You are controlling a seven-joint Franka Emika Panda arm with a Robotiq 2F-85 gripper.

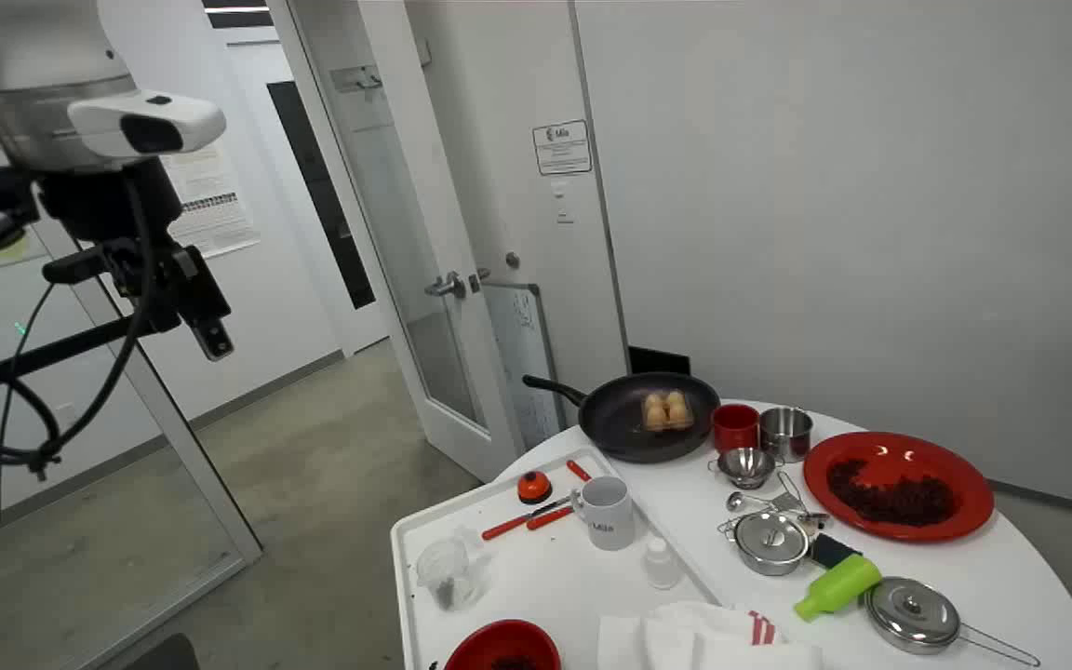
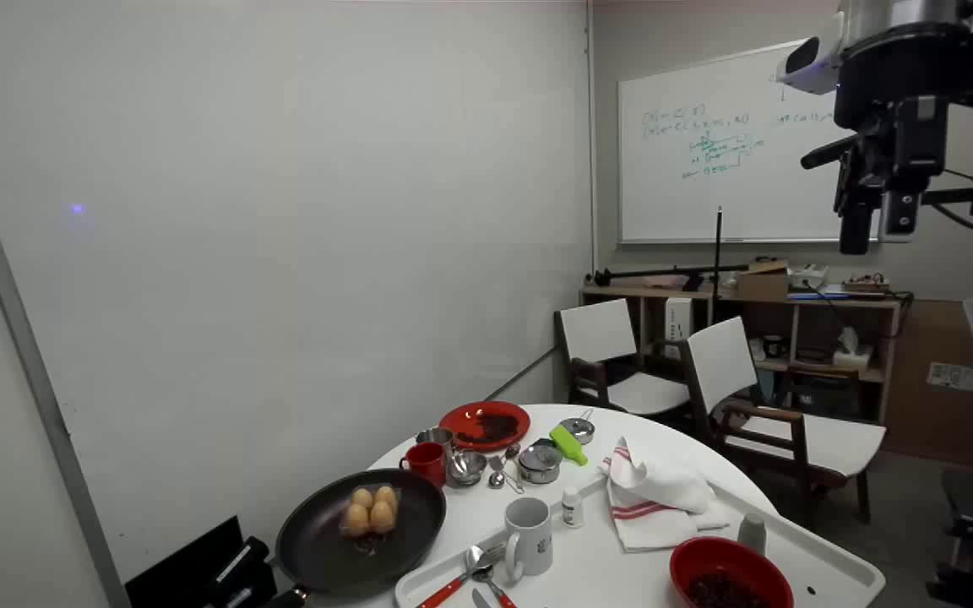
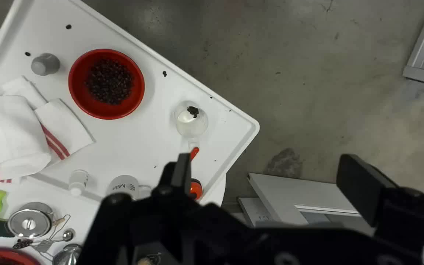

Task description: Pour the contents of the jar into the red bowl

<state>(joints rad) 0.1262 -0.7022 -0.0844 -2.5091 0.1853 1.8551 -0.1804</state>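
One small red bowl (image 3: pixel 96 108) sits on a white tray (image 3: pixel 138 147), and we see a big heap of dark beans (image 3: pixel 109 82) in it, or things that look like beans. Near the bowl, on the same tray, is a clear jar (image 3: pixel 190 127) with just a few dark bits (image 3: pixel 193 111) inside. The claw (image 3: pixel 266 162) hangs high up, well apart from both. Its two fingers are spread wide, and we see nothing held between them.

We think most of the pouring is done, since the bowl has lots and the jar has so little. If we want the last bits too, we guess the claw must come down, hug the jar, lift it over the bowl and tip it slowly. If not, we think the job can end here.

On the tray we also find a light grey mug (image 1: pixel 607 516), a little white bottle (image 1: pixel 662 565), some stray bits (image 3: pixel 164 73) and part of a striped cloth (image 3: pixel 9 129). Under the tray is a round table (image 1: pixel 1011 577). It holds a black pan (image 1: pixel 610 428) with what look like four brown eggs (image 2: pixel 383 515), a wide red dish (image 1: pixel 971 489) and a green bottle (image 1: pixel 838 588). Farther out we see a pale wall (image 1: pixel 852 233), a door (image 1: pixel 443 223), two white chairs (image 2: pixel 596 329) and a whiteboard (image 2: pixel 714 211).
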